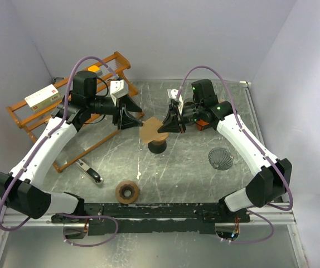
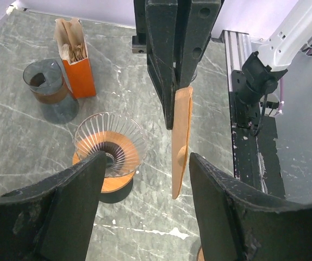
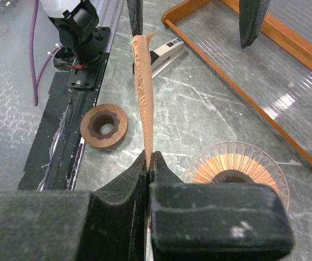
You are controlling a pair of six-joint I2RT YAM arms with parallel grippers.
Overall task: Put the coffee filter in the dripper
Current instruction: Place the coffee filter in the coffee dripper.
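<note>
The grey marbled table (image 1: 182, 167) carries one orange wooden rack (image 1: 115, 58) at 10 o'clock in the top view, and a single white carton (image 1: 42, 96) rests on its rails. Of the two black claws, the left claw (image 1: 135, 119) is spread wide and grips nothing. The right claw (image 3: 146, 160) is clenched on the lower edge of the one loose brown paper coffee filter (image 3: 143, 87). The filter stands edge-on in the air between the left claw's open fingers (image 2: 63, 206), and contact with them cannot be told. One orange cardboard box (image 2: 79, 76) stands upright with a sheaf of brown paper filters (image 2: 69, 35) in it. Just beside it at 7 o'clock in the left wrist view is one grey glass vessel (image 2: 46, 89) with a brown band; its contents cannot be made out. One ribbed clear glass dripper (image 2: 110, 144) on a copper-coloured base sits on the table below the held filter, apart from it. One brown wooden ring (image 3: 91, 128) lies at 7 o'clock from the dripper in the top view.
</note>
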